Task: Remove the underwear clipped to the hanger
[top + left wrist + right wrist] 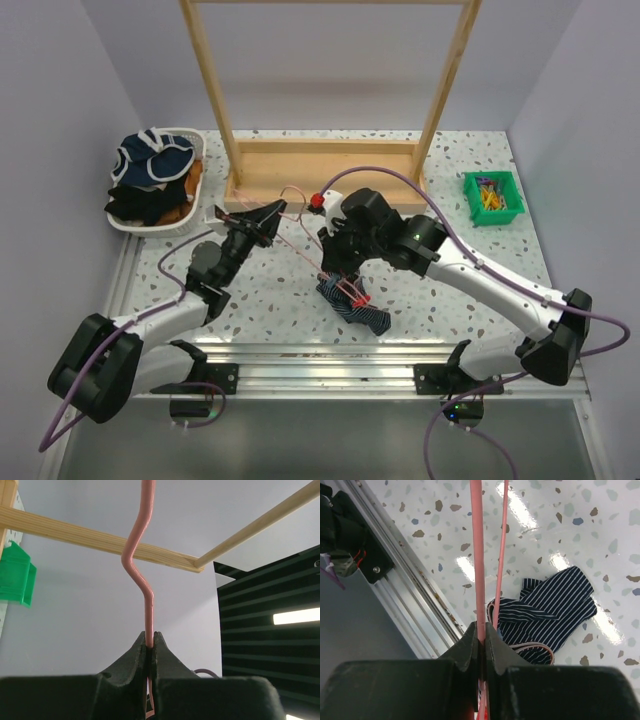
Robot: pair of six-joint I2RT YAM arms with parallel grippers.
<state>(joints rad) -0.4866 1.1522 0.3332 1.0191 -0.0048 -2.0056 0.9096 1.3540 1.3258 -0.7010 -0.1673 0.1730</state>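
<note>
Our left gripper (150,641) and right gripper (481,630) are both clamped on the hanger (145,585). The underwear (352,308) lies lower-centre and looks clipped. We reckon uneven pulling could bend the hanger or let it slip.

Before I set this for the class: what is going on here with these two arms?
Both arms are holding the pink hanger. The left gripper is shut on the wire just below the kinked hook. The right gripper is shut on the wire further along, close to the underwear. The striped underwear lies crumpled on the table with the red clip at its edge, so it does not look freed yet.
</note>
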